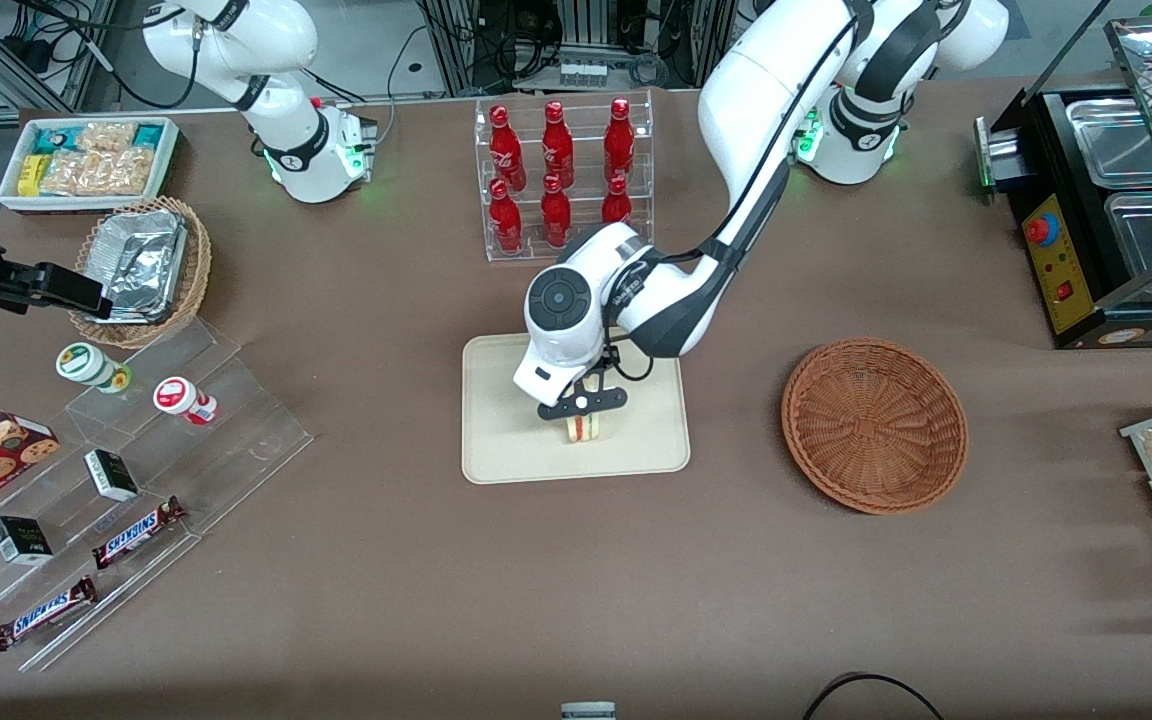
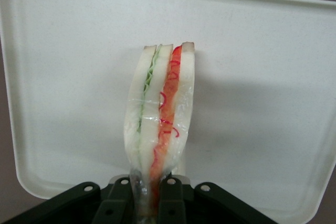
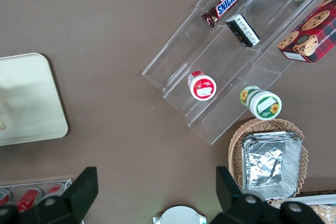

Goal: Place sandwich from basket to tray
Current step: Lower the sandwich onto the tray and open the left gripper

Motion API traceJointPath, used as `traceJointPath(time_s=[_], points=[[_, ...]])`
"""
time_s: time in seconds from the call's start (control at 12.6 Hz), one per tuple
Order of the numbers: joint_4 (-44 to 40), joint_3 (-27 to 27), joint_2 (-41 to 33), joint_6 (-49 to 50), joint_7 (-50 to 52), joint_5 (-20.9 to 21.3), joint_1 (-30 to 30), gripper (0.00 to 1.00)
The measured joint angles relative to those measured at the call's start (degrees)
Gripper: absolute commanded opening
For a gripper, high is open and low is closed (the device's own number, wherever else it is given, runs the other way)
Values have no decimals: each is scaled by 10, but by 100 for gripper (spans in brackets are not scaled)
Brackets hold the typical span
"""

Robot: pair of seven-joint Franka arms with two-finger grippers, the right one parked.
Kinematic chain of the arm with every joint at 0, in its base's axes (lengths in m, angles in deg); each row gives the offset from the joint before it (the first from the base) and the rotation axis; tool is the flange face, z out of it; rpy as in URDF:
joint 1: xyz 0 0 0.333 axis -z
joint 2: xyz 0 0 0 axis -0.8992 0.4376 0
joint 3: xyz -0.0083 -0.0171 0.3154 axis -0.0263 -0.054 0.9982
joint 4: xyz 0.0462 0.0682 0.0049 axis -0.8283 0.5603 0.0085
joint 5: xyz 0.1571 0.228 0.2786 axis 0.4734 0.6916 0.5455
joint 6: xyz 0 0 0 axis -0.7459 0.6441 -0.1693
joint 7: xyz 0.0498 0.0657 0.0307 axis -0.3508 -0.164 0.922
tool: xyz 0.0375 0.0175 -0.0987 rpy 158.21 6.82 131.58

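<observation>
The sandwich (image 1: 584,428), a wrapped white-bread wedge with green and red-orange filling, hangs from my left gripper (image 1: 582,404) over the middle of the cream tray (image 1: 496,450). In the left wrist view the black fingers (image 2: 173,198) are shut on the sandwich's (image 2: 160,114) narrow end, with the tray (image 2: 68,77) close beneath it. I cannot tell whether the sandwich touches the tray. The reddish-brown woven basket (image 1: 874,424) lies empty toward the working arm's end of the table, beside the tray.
A clear rack of red bottles (image 1: 561,175) stands farther from the front camera than the tray. Clear stepped shelves with snacks and cups (image 1: 126,470) and a tan basket with a foil container (image 1: 141,265) lie toward the parked arm's end. A black appliance (image 1: 1096,210) stands at the working arm's end.
</observation>
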State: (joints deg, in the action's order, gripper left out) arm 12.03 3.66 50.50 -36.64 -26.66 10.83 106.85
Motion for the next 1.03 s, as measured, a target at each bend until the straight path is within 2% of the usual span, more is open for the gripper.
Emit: traceJointPath(time_s=[0.32,0.4,0.47,0.55,1.03], points=[[-28,0,29,0,28,16,1,0],[-30,0,31,0,32,17,1,36],[-31,0,32,0,34,18,2,97],[-31,0,32,0,36,18,2,100],[-48,0,30,0,42,18,2,100]])
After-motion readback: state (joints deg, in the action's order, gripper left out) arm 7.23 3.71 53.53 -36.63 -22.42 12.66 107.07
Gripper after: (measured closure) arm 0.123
